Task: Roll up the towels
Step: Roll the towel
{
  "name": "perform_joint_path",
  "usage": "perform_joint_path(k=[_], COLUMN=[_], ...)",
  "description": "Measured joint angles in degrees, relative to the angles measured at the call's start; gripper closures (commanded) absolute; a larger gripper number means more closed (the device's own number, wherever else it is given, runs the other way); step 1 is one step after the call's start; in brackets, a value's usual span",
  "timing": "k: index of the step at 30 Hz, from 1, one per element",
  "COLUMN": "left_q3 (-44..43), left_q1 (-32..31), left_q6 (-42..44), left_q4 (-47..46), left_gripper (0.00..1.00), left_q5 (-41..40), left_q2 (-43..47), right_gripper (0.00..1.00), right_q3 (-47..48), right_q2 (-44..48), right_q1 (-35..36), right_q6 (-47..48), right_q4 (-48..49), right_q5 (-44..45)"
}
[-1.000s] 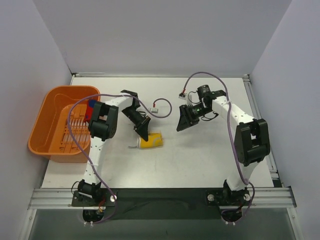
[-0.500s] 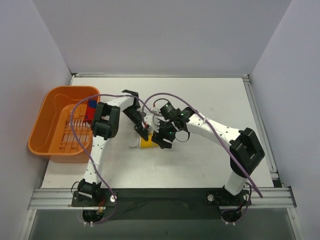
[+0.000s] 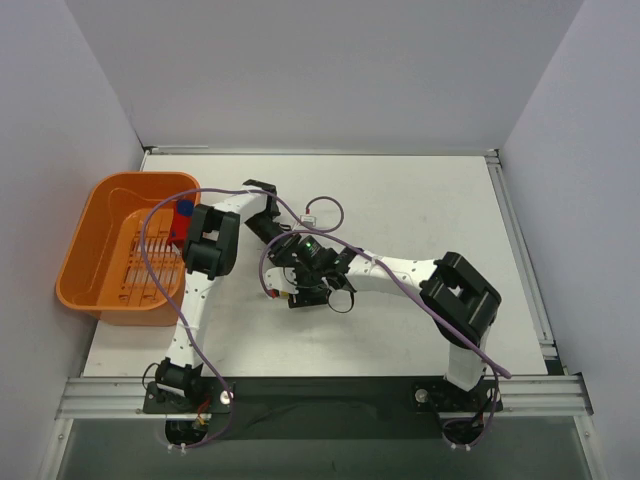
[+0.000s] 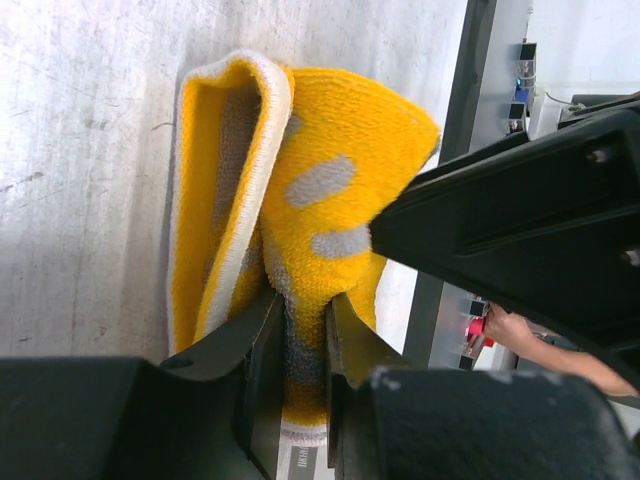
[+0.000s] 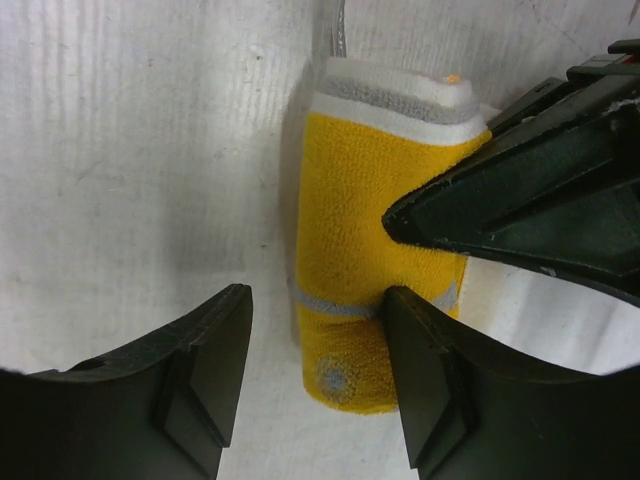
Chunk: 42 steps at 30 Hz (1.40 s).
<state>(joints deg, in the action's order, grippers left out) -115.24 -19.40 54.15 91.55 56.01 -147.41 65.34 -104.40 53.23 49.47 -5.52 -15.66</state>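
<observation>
Two towels are showing: one yellow towel [image 4: 340, 130] and one red-and-blue towel [image 3: 181, 216], with only a corner of it peeking out. One orange tub [image 3: 95, 250] is sitting on the one white table [image 3: 420, 200]. Two robot arms are reaching over that table, the left arm [image 3: 188, 305] and the right arm [image 3: 400, 272]. Each is carrying one gripper, making two in all: the left gripper [image 4: 300, 325] and the right gripper [image 5: 318, 295]. Each gripper is showing two black fingers, four altogether. Two purple cables [image 3: 142, 255] are trailing, one along each arm. On the yellow towel, the left wrist view is showing several pale grey spots, and the right wrist view is showing one.
</observation>
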Motion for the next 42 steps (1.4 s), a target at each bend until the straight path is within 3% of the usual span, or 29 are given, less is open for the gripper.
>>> perform_joint_path(k=[3,10,18,25,35,42], left_q3=[0.00,2.56,5.73,7.74,17.92,24.79], left_q1=[0.20,1.03,1.90,4.35,12.59,13.53], left_q6=[0.00,0.02,-2.03,-5.38,-21.92,-28.39], left_q4=[-0.22,-2.16,-6.71,-11.91,-34.88,-48.33], left_gripper=[0.75,0.63,0.46,0.43,0.41,0.39], left_q5=[0.00,0.85,0.52,-0.31,-6.56,-10.21], left_q2=[-0.09,1.22,5.16,8.90,22.18,32.63], right_gripper=[0.58,1.00,1.00,1.00,1.00,1.00], right_q3=[1.01,5.88,12.50,18.91,30.49,38.99], right_q2=[-2.03,-4.63,-8.04,-11.96,-22.27,-32.22], right_q1=[-0.39,-3.93,-8.37,-12.22,-18.12,-22.86], right_q6=[1.31,0.26,-1.92,-3.61,-8.44,-14.34], right_q4=[1.22,-2.29,-10.56,-20.44,-38.77,-48.15], right_q5=[0.72,-5.60,-16.04,-25.16,-38.93,-50.25])
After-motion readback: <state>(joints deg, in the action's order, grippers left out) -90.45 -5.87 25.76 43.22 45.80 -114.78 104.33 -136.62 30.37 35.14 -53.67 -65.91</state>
